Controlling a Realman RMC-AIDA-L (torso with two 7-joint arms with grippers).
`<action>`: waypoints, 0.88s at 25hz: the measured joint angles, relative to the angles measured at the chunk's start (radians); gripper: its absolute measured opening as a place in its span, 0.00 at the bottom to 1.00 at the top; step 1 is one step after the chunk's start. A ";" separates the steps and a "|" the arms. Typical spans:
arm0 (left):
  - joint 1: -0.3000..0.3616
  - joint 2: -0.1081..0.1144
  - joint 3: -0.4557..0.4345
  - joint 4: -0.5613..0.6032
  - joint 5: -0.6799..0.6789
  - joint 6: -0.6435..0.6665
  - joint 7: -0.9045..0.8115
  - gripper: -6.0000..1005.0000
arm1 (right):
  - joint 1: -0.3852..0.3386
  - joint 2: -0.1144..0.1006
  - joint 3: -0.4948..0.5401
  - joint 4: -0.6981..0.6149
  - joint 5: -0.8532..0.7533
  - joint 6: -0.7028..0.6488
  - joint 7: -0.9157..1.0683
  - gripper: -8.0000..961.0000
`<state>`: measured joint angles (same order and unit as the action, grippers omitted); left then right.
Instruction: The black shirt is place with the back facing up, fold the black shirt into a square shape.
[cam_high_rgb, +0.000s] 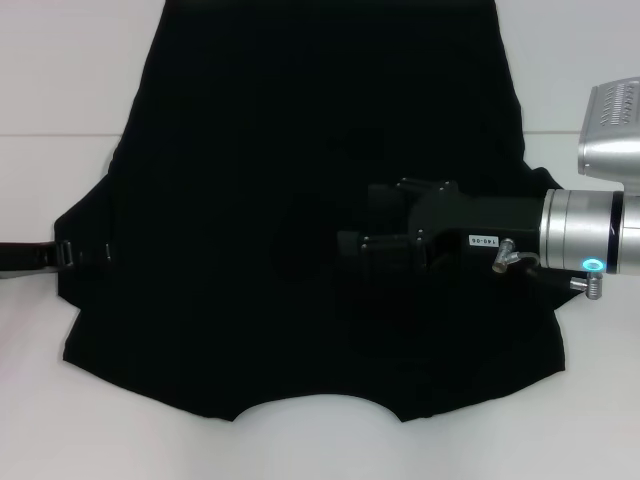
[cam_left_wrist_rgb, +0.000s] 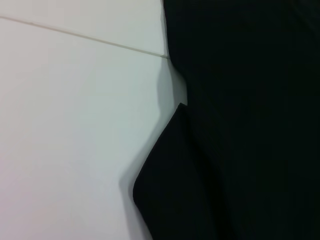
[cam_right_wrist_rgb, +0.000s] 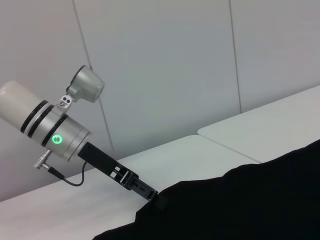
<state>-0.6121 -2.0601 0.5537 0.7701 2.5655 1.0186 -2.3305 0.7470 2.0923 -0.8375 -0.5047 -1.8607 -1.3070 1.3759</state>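
Observation:
The black shirt (cam_high_rgb: 300, 130) lies spread flat on the white table (cam_high_rgb: 60, 80), plain side up, with its neck cutout toward the near edge. My left gripper (cam_high_rgb: 100, 255) reaches in from the left and meets the edge of the shirt's left sleeve. It also shows in the right wrist view (cam_right_wrist_rgb: 156, 197), touching the cloth's edge (cam_right_wrist_rgb: 250, 200). My right gripper (cam_high_rgb: 345, 255) comes in from the right and hangs well above the middle of the shirt, black against black. The left wrist view shows the sleeve corner (cam_left_wrist_rgb: 170, 175) resting on the table.
A seam line (cam_high_rgb: 50, 137) runs across the white table behind the sleeves. Bare table shows to the left and right of the shirt and along the near edge. A pale wall (cam_right_wrist_rgb: 175, 60) stands behind the table.

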 joint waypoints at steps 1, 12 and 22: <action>0.000 0.000 0.003 0.000 0.001 0.000 0.000 0.94 | 0.000 0.000 0.000 0.000 0.000 0.000 0.000 0.98; 0.001 -0.003 0.023 0.014 0.029 -0.026 0.022 0.79 | 0.000 0.000 0.001 -0.003 0.000 0.000 0.000 0.98; 0.002 -0.003 0.023 0.008 0.053 -0.051 0.029 0.38 | 0.000 0.000 0.000 -0.004 0.000 -0.001 -0.001 0.98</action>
<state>-0.6103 -2.0632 0.5770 0.7778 2.6185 0.9678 -2.3012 0.7470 2.0923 -0.8376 -0.5090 -1.8607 -1.3083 1.3749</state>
